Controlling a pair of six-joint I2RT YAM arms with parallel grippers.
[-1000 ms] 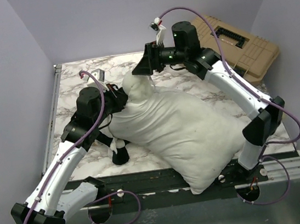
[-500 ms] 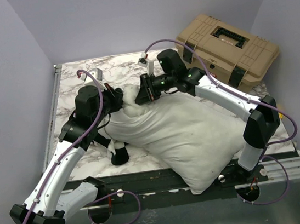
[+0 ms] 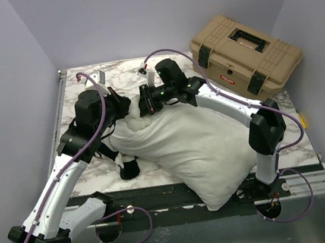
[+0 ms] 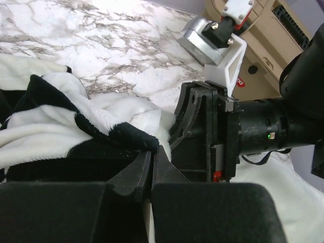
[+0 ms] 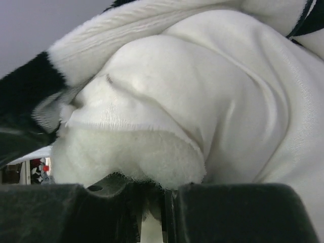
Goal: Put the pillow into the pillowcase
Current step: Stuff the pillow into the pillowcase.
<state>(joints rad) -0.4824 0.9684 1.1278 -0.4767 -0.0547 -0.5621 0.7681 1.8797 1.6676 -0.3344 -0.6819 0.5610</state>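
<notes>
Your marble tabletop [image 3: 82, 84] carries everything. The pillow [image 3: 198, 143] lies slantwise across its middle. The pillow's near corner hangs over the tabletop's front edge, and its far-left end is bunched up between the two arms. A tan hard case [image 3: 243, 51] sits at the far right corner, apart from the pillow. The pillowcase [image 4: 48, 114] is crumpled at the pillow's left end, mostly hidden under the left arm. From overhead you see only a dark fold of it on the tabletop, against the pillow's edge. Your left end effector [image 4: 152, 164] has its jaws pressed together on a black fold of the pillowcase. Your right end effector [image 5: 154, 192] closely faces the left one and is pinched on the pillow's bunched white end, with checked fabric lying over the top of that end.
</notes>
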